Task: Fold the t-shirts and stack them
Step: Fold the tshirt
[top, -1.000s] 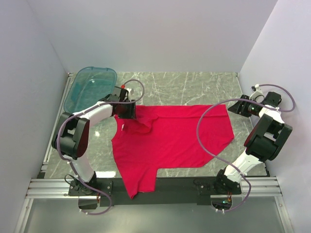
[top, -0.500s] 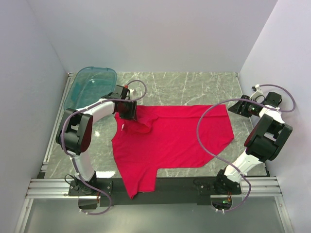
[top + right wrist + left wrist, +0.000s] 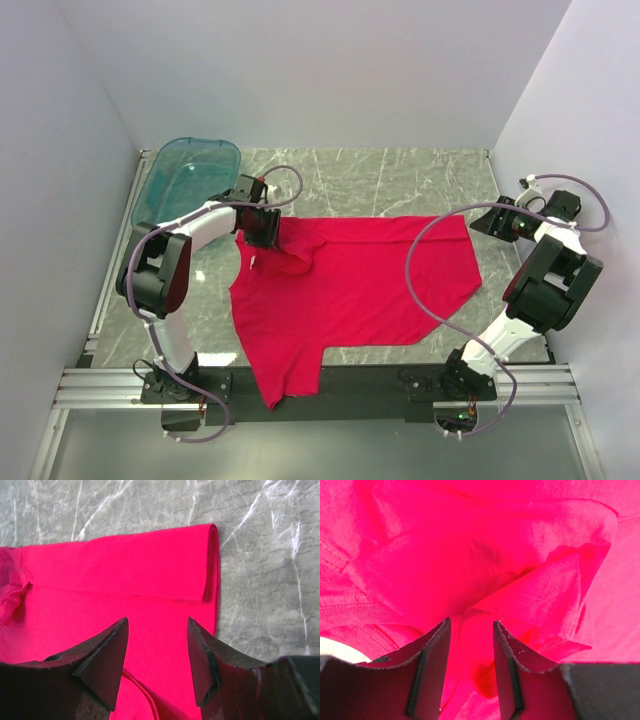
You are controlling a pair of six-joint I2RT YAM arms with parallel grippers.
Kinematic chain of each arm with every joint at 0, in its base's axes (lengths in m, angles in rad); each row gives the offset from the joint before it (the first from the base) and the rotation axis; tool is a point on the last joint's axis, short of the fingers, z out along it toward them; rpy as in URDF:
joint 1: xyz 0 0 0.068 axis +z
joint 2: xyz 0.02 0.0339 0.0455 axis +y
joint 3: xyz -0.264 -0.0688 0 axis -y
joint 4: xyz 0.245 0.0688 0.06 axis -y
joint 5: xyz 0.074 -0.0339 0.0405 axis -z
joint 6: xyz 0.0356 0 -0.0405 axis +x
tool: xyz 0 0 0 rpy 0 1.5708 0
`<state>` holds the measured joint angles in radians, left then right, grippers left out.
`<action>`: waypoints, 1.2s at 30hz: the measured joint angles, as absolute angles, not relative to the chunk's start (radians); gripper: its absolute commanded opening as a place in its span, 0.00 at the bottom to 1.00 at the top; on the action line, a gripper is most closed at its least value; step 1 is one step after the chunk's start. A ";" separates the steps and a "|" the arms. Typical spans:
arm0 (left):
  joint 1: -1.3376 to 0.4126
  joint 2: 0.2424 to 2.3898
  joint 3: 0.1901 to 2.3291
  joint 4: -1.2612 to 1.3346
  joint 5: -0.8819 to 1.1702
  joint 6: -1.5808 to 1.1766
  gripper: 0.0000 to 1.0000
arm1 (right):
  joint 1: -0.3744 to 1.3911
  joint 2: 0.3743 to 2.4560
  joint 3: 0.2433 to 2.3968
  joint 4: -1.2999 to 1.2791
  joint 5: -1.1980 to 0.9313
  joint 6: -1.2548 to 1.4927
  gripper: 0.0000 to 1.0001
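The t-shirt (image 3: 350,290) is spread on the table (image 3: 400,175), with one part overhanging the near edge. The left gripper (image 3: 471,625) is set against bunched fabric (whether it grips cannot be told). The right gripper (image 3: 157,622) is held released above the folded hem.

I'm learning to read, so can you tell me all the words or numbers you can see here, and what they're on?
No words or numbers can be read anywhere.
Red t-shirt: plain, no print.
Teal plastic tub: no label shows.
Tiny pale speck by the shirt's collar: too small to tell if it is a tag.
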<state>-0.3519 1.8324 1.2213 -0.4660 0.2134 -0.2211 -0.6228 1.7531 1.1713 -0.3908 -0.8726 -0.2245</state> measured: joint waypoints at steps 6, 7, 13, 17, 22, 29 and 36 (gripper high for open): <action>-0.352 1.873 1.261 -0.479 0.217 -0.202 0.41 | -0.628 1.755 1.171 -0.395 -0.884 -0.224 0.57; -0.352 1.880 1.266 -0.480 0.220 -0.200 0.41 | -0.629 1.755 1.171 -0.396 -0.884 -0.224 0.57; -0.352 1.903 1.270 -0.485 0.234 -0.196 0.40 | -0.629 1.755 1.171 -0.398 -0.885 -0.224 0.57; -0.352 1.905 1.270 -0.485 0.251 -0.196 0.40 | -0.629 1.755 1.171 -0.398 -0.886 -0.224 0.57; -0.352 1.905 1.270 -0.485 0.273 -0.196 0.40 | -0.629 1.756 1.171 -0.399 -0.887 -0.224 0.57; -0.352 1.911 1.270 -0.485 0.274 -0.196 0.25 | -0.632 1.756 1.172 -0.399 -0.892 -0.224 0.57; -0.352 1.914 1.271 -0.493 0.279 -0.196 0.09 | -0.638 1.757 1.171 -0.402 -0.900 -0.224 0.57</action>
